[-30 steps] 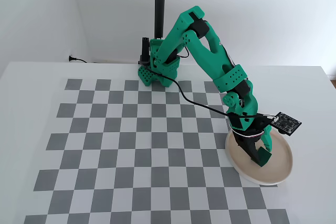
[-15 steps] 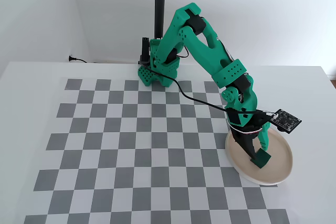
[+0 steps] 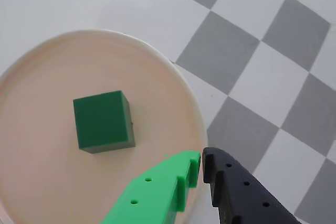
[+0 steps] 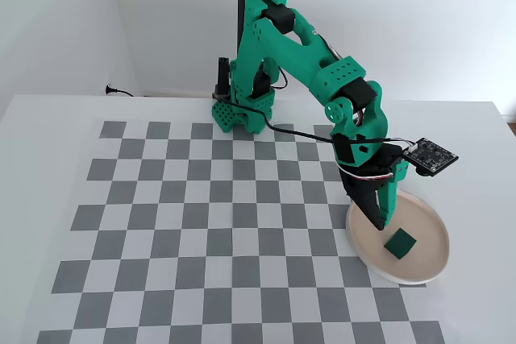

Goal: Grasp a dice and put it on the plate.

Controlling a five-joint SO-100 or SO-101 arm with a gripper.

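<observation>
Your dice (image 3: 103,121) sits flat on the plate (image 3: 31,77), a little off the plate's middle in the wrist view, with one dark green top face and a thin side face showing and no pips to be seen. In the fixed view the dice (image 4: 400,243) lies in the middle part of the plate (image 4: 431,267), tilted corner-on to the camera, and nothing touches it.

Your gripper (image 3: 201,165) hangs just beside the dice, above the plate's rim on the side nearer the checkered mat. The jaws are nearly together: the bright green finger and the black finger stand side by side with only a thin slit between their tips, and they hold nothing. In the fixed view the gripper (image 4: 380,223) points down toward the left part of the plate, its tips close above the plate's surface and just up and left of the dice; you cannot tell from that view whether the tips touch the plate.

The plate rests on the white table (image 4: 48,126), at the right edge of the grey and white checkered mat (image 4: 201,215), its left rim overlapping the mat's outer squares. The green arm (image 4: 298,46) rises from its base at the far side of the mat and bends over to the plate, with a small black circuit board (image 4: 432,156) sticking out near the wrist.
</observation>
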